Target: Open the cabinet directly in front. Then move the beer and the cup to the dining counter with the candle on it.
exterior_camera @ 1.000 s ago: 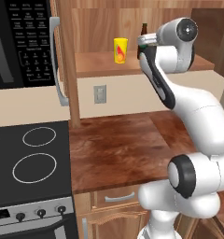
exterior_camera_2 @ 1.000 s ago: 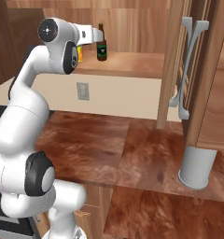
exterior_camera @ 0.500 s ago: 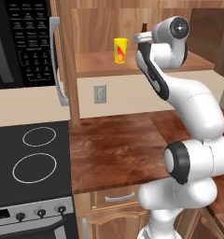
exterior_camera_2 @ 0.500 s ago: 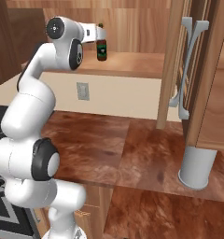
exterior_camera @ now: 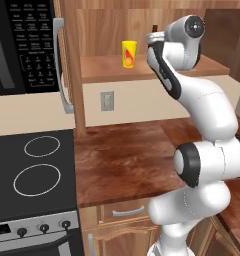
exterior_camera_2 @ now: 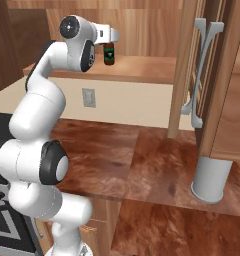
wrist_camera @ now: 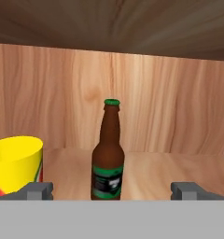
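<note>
Inside cabinet (wrist_camera: 146, 88), beer (wrist_camera: 108, 154) mid-frame, cup (wrist_camera: 15, 161) lower left beside it, gripper (wrist_camera: 111, 190) spread wide, empty, short of beer.

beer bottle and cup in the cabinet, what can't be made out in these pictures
- Dark brown glass beer bottle: in the left base view the white arm hides all but its cap; its base is cut off in the hand view.
- Bright yellow cup: the hand view's left edge cuts it.
- Green label: print too small.
</note>
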